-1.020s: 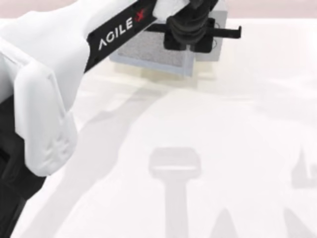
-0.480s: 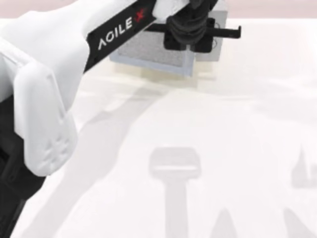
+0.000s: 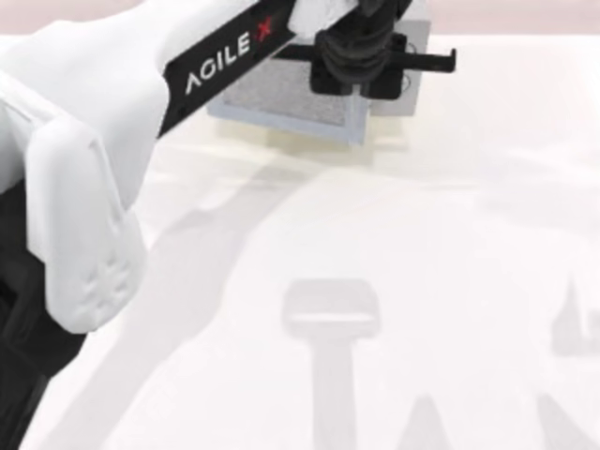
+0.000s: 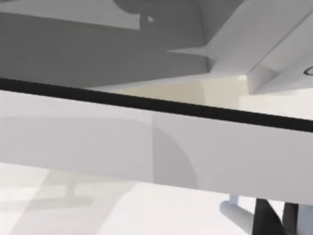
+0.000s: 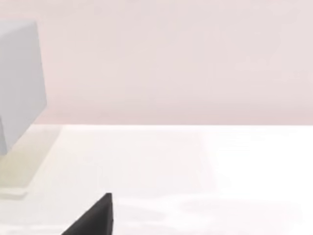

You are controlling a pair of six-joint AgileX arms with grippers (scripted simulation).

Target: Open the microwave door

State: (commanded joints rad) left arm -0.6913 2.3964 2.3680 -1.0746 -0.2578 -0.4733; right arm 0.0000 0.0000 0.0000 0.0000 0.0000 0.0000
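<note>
Grey mesh of the microwave door (image 3: 281, 101) shows at about 12 o'clock on the desk (image 3: 450, 244), at the far edge in the top view. The door is swung a little away from the microwave (image 3: 403, 98) – in the left wrist view a pale interior shows in the gap behind the door's dark-edged panel. The left gripper (image 3: 361, 80) sits over the door's free edge, where the handle should be. Whether its fingers are closed on the handle I cannot tell, because the wrist body covers them from above. The right arm is parked off the top view; its wrist camera sees only the desk and a side of the microwave.

I judge the step in hand to be the pulling of the door. The next move calls for drawing the edge along an arc toward 6 o'clock – around the hinge side at 9 o'clock, not straight back.
</note>
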